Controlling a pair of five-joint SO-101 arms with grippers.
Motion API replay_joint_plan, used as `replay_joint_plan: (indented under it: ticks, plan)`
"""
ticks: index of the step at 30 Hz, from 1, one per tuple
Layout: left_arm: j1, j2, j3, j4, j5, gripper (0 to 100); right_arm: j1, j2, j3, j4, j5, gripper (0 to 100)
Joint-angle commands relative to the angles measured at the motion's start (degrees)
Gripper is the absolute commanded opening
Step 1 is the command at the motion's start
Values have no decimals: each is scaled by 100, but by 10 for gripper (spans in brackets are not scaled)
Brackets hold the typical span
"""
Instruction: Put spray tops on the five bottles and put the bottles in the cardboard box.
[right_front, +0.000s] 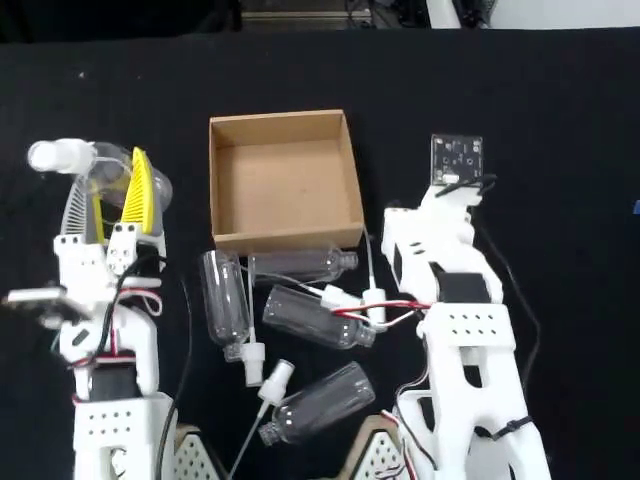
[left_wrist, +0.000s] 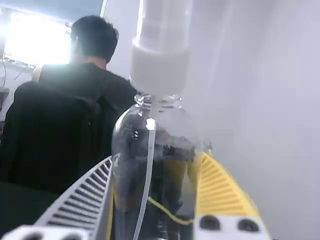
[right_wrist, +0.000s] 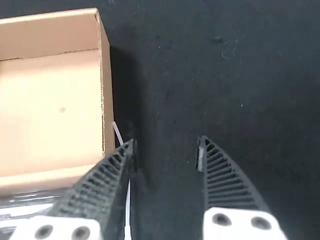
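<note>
My left gripper (right_front: 108, 175) is raised at the table's left side, shut on a clear bottle (left_wrist: 150, 165) that carries a white spray top (left_wrist: 160, 45); its dip tube hangs inside. The same bottle (right_front: 95, 165) points left in the high view. The open cardboard box (right_front: 285, 180) stands at mid-table with nothing in it. In front of it lie several capless clear bottles (right_front: 315, 318) and loose spray tops (right_front: 372, 300). My right gripper (right_wrist: 165, 147) hangs open over bare black table just right of the box wall (right_wrist: 105, 90), with nothing between its fingers.
A thin white dip tube (right_wrist: 119, 135) lies beside the box's right wall, close to one right finger. The black table (right_front: 540, 150) stretches to the right of and behind the box. A seated person (left_wrist: 90, 75) shows in the room behind.
</note>
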Motion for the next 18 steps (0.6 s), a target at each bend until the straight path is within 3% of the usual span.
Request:
replay_joint_plan:
  ticks: [1,6,12,18]
  plan:
    - [92,1451,-1200,-246,-44,30,88,-198,-13,-185,-35,178]
    - [127,3473,-2378,-598,-44,30,114,-163,-4,-185,-35,178]
    - [154,5363,-3011,-1626,-44,30,114,-163,4,-185,-26,179]
    - [690,6892,-3697,-2558,-62,30,114,-163,4,-185,-18,179]
